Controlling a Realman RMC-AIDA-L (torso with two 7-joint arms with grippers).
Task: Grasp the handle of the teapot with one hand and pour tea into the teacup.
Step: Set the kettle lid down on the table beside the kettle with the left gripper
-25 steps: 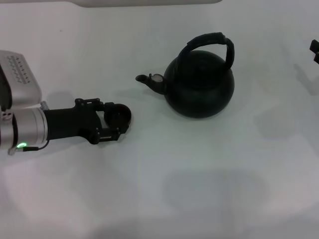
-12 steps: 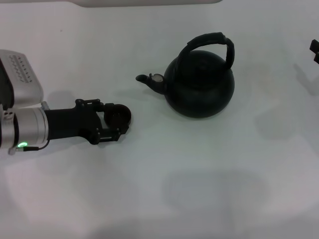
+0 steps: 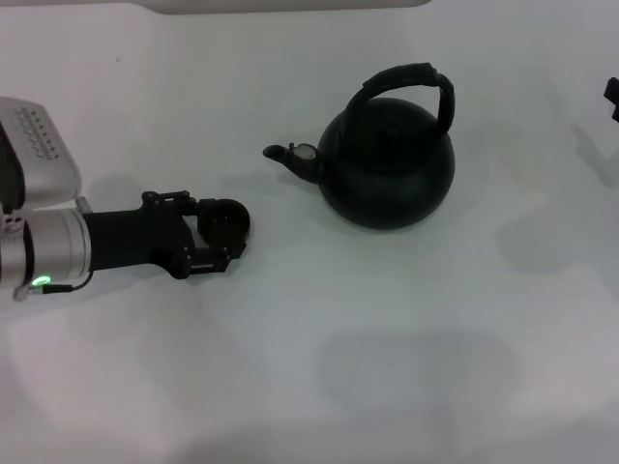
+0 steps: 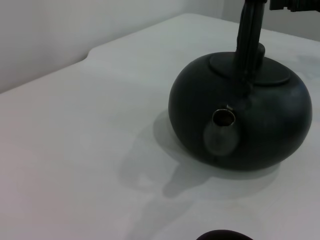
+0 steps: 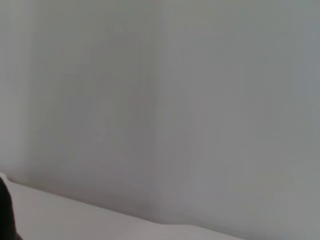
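The matte-black teapot (image 3: 387,164) stands on the white table (image 3: 406,329), right of centre, its spout (image 3: 290,155) pointing towards my left arm. Its arched handle (image 3: 406,77) stands upright over the lid. In the left wrist view the teapot (image 4: 250,120) and its spout (image 4: 222,132) face the camera. My left gripper (image 3: 219,232) lies low over the table, left of the spout, its fingers on both sides of the small dark teacup (image 3: 228,218). The cup's rim shows at the edge of the left wrist view (image 4: 224,235). Only a black bit of my right gripper (image 3: 611,97) shows at the far right edge.
A pale object's edge (image 3: 290,5) lies along the table's far side. The right wrist view shows only a plain wall (image 5: 160,100), a strip of table and a bit of something dark at the lower left edge.
My left gripper and the teacup between its fingers have shifted together slightly towards my left and away from me. The teapot has not moved.
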